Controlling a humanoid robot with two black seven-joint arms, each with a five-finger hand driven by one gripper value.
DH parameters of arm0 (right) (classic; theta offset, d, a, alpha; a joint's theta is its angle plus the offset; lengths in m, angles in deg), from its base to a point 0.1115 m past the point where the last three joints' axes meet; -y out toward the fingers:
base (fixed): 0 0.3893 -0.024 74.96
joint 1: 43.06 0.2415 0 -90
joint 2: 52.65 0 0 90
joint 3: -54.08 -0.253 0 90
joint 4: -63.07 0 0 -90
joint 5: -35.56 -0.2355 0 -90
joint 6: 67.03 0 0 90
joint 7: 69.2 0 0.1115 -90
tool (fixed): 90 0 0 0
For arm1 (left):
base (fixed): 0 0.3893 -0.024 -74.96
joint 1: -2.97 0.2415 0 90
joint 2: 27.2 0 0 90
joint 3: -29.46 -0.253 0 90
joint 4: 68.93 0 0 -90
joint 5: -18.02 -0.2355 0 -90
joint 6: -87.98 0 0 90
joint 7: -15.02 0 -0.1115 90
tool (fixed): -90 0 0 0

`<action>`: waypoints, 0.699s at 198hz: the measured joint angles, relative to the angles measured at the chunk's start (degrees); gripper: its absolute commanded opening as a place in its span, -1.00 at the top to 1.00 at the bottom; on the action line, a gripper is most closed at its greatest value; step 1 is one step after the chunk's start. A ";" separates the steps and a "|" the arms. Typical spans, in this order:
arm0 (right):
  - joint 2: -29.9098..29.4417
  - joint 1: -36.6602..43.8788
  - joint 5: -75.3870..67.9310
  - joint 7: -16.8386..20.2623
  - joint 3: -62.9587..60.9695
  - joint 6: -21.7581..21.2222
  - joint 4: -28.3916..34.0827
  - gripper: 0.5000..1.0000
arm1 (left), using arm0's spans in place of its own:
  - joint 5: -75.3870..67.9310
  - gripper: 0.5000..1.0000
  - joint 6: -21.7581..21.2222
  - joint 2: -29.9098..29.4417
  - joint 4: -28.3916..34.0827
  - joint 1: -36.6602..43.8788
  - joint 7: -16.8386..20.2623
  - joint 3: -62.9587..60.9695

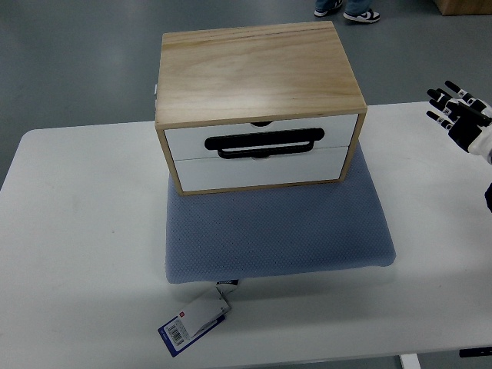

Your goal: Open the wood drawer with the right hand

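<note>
A light wood drawer box (257,73) stands on a blue-grey cushion (277,227) in the middle of the white table (77,246). Its front has two white drawer faces, both closed, with a black handle (263,143) across the seam between them. My right hand (457,111) hovers at the far right edge of the view, well to the right of the box and level with its front. Its black-and-white fingers (441,97) are spread, pointing up-left, and hold nothing. My left hand is out of the picture.
A white and blue tag (192,323) on a ring lies off the cushion's front edge. A person's shoes (350,11) show on the grey floor beyond the table. The table's front right corner has a leg (410,361).
</note>
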 measured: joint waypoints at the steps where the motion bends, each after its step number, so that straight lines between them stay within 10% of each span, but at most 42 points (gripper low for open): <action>1: 0.00 0.00 0.00 0.00 0.00 0.00 -0.01 -0.73 | 0.00 -1.00 0.00 0.00 0.00 0.00 0.00 0.00; 138: 6.95 2.43 -0.40 0.04 2.49 -2.20 0.55 -0.73 | 0.00 -1.00 -0.01 0.00 0.00 0.00 0.00 0.00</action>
